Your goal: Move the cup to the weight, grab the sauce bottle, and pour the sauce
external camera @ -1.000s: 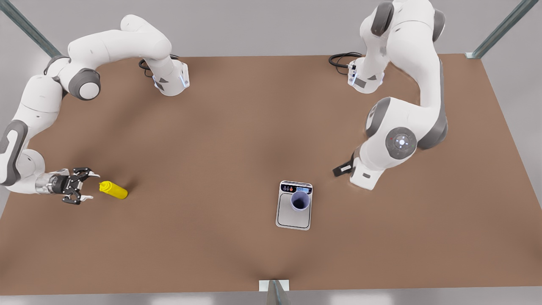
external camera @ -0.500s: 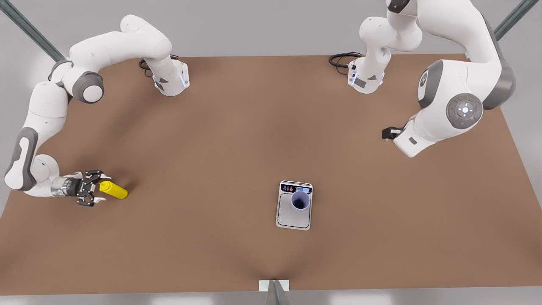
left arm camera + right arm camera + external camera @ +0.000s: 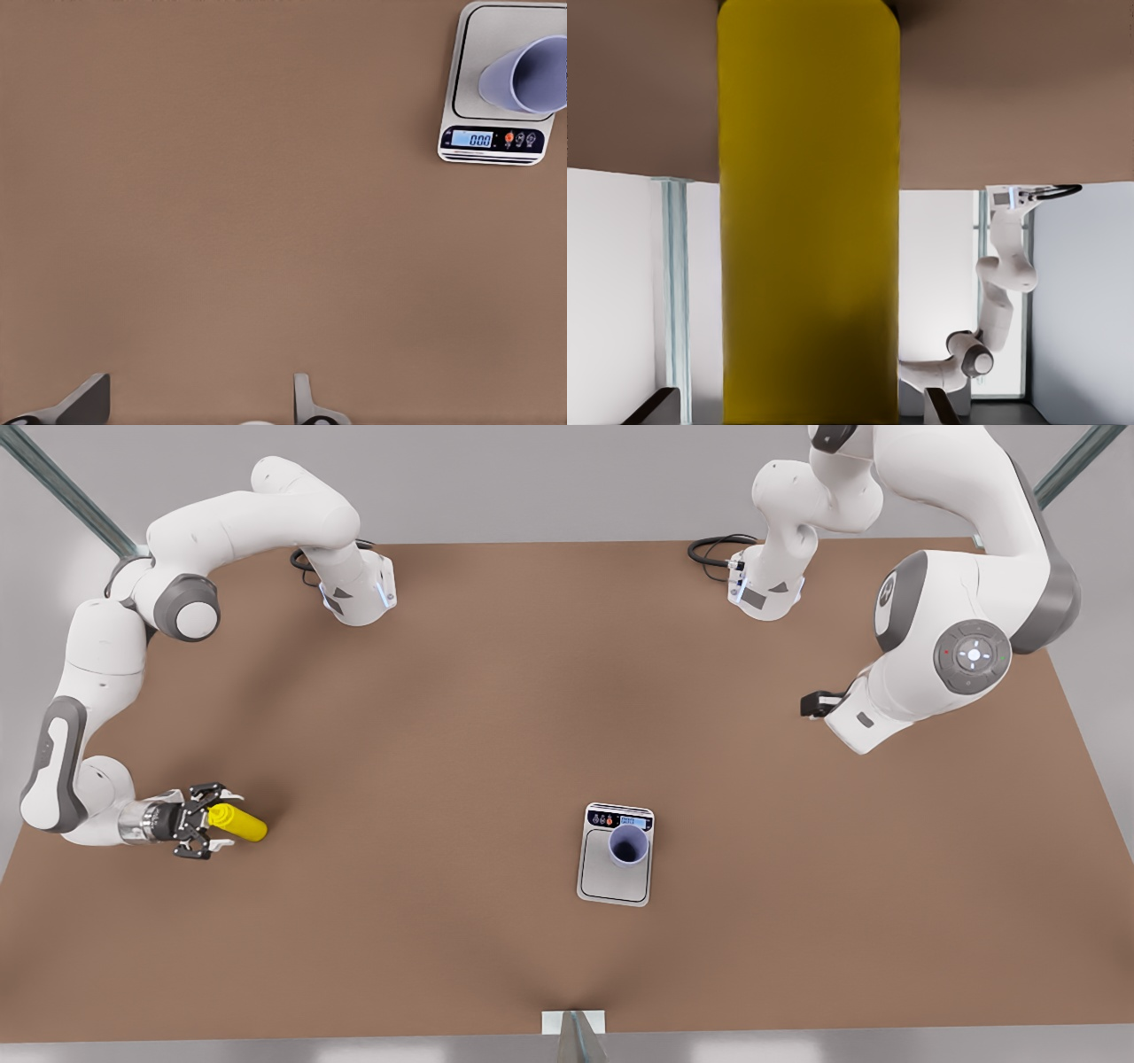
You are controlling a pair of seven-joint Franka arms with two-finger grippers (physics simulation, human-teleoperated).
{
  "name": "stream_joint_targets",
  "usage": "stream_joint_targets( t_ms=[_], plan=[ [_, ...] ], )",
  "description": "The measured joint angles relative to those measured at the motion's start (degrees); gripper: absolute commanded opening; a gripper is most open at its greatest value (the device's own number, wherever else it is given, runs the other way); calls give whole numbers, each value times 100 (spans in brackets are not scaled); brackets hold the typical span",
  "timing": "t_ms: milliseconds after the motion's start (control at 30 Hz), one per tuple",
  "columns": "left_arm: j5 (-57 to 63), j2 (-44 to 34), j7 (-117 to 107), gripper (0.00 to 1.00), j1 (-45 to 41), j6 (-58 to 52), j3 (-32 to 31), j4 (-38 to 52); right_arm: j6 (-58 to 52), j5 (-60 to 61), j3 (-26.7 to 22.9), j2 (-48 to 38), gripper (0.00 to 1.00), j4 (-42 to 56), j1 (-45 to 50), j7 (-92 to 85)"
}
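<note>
The right gripper (image 3: 215,829) is straddling the upright sauce bottle (image 3: 237,823) at its nozzle end, jaws wide, evidently lining up a grasp. The cup (image 3: 627,845) is sitting on the weight (image 3: 602,872), well apart. The left gripper (image 3: 199,403) is waiting, jaws wide.

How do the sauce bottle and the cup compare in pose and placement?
The sauce bottle stands upright on the table; the cup stands upright on the weight. The bottle sits between the right gripper fingers; nothing is near the cup.

Front view looks steeply down; left wrist view shares the weight (image 3: 616,855).
</note>
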Motion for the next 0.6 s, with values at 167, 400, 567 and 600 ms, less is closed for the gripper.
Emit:
stream_joint_targets(
  t_ms=[167,400,567,600],
  plan=[
    [1,7,0,100,0,0,0,0,97,-551,-1,-17,59,145,12,-89],
    [12,7,-44,100,0,0,0,18,160,-668,216,17,32,124,18,-88],
    [15,16,-35,100,0,18,0,18,214,-643,252,26,21,132,9,-66],
    [16,16,-35,100,0,18,0,18,216,-634,252,0,21,150,18,-65]
  ],
)
